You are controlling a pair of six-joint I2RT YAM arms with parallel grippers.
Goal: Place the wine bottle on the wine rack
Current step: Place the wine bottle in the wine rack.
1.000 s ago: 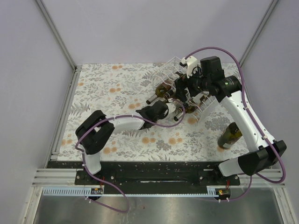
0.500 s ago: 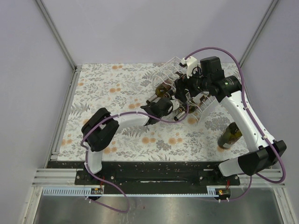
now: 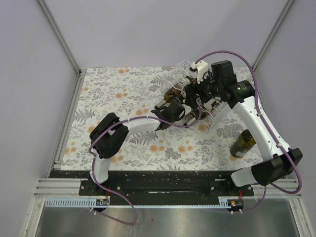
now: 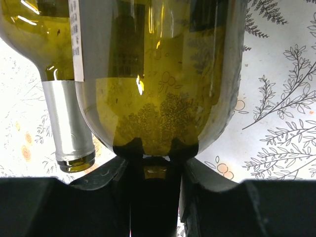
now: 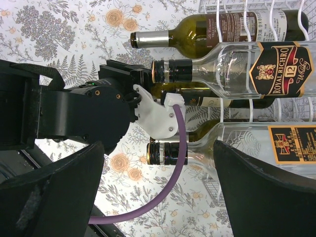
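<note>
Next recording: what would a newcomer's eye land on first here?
The clear wine rack at the back right of the table draws the eye, loaded with bottles on their sides. The left gripper clamps a green wine bottle by the neck at the rack's near side, while the right gripper hangs open above. Another bottle stands upright by the right arm.

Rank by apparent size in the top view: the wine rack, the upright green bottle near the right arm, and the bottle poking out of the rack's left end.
1. wine rack, clearly largest.
2 and 3. upright green bottle and poking-out bottle: similar; one is foreshortened, the other partly hidden, so unranked.
</note>
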